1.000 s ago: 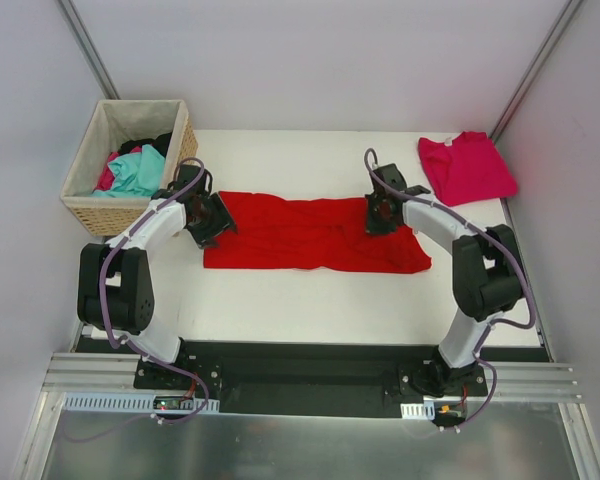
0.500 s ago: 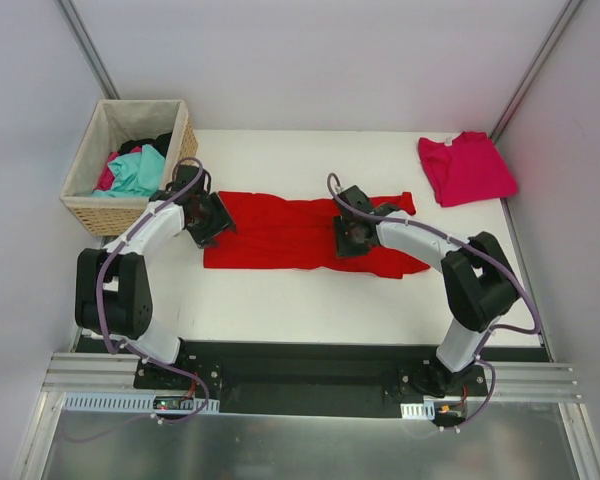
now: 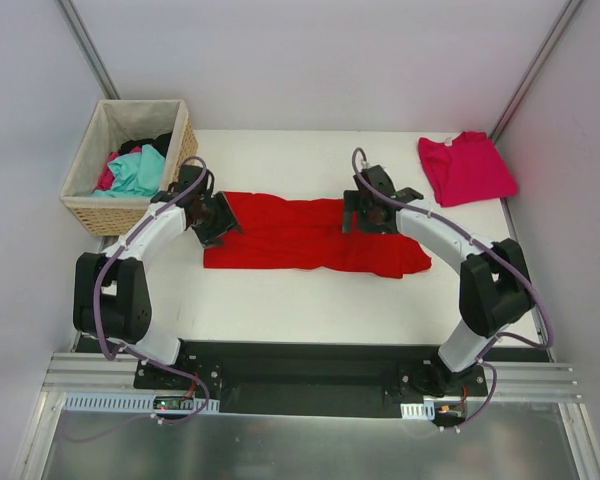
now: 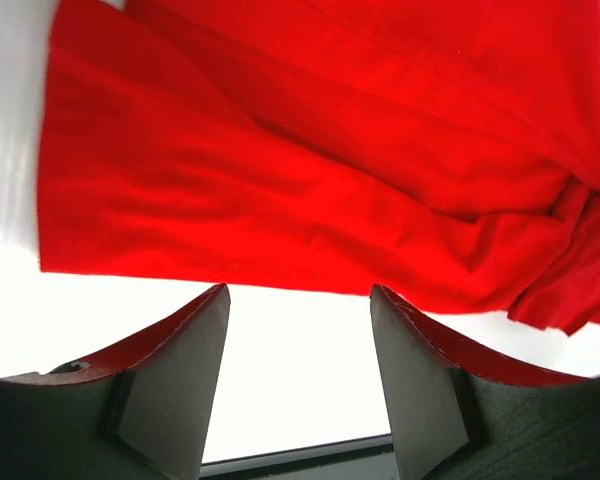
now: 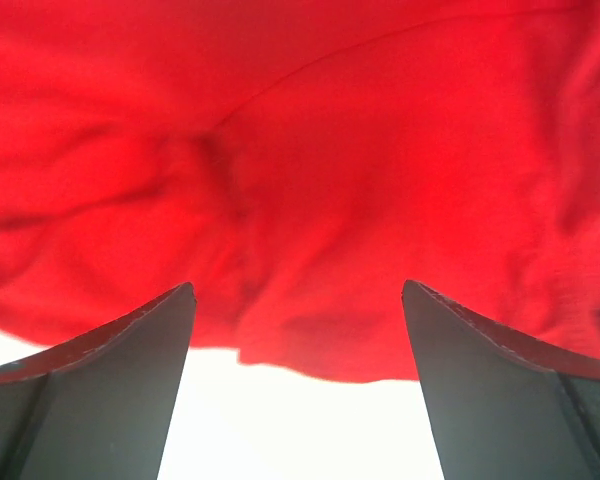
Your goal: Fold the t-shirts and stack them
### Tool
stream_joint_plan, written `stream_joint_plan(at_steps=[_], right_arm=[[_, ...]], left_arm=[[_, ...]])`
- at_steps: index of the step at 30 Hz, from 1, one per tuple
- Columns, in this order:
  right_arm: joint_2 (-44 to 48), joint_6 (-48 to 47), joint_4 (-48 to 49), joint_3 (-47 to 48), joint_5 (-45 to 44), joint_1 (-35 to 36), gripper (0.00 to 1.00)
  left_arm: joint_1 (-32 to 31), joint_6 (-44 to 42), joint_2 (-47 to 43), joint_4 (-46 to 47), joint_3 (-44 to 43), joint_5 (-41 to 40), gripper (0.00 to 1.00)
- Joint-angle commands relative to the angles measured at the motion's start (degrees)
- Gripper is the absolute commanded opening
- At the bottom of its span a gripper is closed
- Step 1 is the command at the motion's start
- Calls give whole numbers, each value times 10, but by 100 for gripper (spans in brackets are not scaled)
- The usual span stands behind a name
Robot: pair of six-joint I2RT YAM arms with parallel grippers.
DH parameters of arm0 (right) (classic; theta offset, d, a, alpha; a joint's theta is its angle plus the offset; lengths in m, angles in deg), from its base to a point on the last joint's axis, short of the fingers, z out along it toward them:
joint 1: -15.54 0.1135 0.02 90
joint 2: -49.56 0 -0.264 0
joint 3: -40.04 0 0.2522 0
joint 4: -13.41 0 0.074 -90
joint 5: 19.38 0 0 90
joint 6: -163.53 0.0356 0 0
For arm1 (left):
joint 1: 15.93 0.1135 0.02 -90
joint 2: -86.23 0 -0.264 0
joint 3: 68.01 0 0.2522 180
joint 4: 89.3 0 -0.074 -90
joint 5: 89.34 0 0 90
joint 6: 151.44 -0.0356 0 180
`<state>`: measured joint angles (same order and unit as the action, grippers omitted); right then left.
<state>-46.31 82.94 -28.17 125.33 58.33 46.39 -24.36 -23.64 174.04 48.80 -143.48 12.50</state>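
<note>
Right gripper (image 5: 298, 286) above red t-shirt (image 5: 310, 170); basket (image 3: 108, 214) apart.

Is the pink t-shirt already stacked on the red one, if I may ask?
No, the pink t-shirt lies folded at the far right corner, apart from the red t-shirt.

Pretty much the whole frame is red shirt (image 5: 310, 180), a bit blurry. It's rumpled, with a deep crease running down near the left-middle and a thin curved seam line arcing across the upper part toward the right. The cloth's lower edge runs unevenly across the bottom, and below it there's a strip of white table (image 5: 300, 430). The right gripper (image 5: 298, 290) is spread wide with nothing between the two dark fingers (image 5: 110, 380), one poking up from each bottom corner. Their tips sit about level with the cloth's edge; can't tell if they touch it.
</note>
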Motion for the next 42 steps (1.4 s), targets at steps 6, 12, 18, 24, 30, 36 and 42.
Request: stream_joint_plan(at_steps=[6,12,18,24,30,36,42], right_arm=[[-25,42,35,-42,21,-54,87],[-19,67,22,-56,36,-51,86],[-12,84,7,-86,11,-50,86],[-45,94,-3,-82,13,-65,87],[-87,85,-8,-50,37,-93,87],[-123,70,-1,-10,80,-114,87],[-178,53,-22,69,118,-138,87]], left_arm=[[-10,-18,-32,-2,27,19,58],[-10,-22,-36,-2,40,13,58],[-10,-21,-26,-3,38,12,58],[-10,-24,-26,-2,34,4,58],[-9,-26,-24,-4,30,-4,58],[-3,-27,-15,-9,25,-6,58],[9,-31,-16,-11,20,-7,58]])
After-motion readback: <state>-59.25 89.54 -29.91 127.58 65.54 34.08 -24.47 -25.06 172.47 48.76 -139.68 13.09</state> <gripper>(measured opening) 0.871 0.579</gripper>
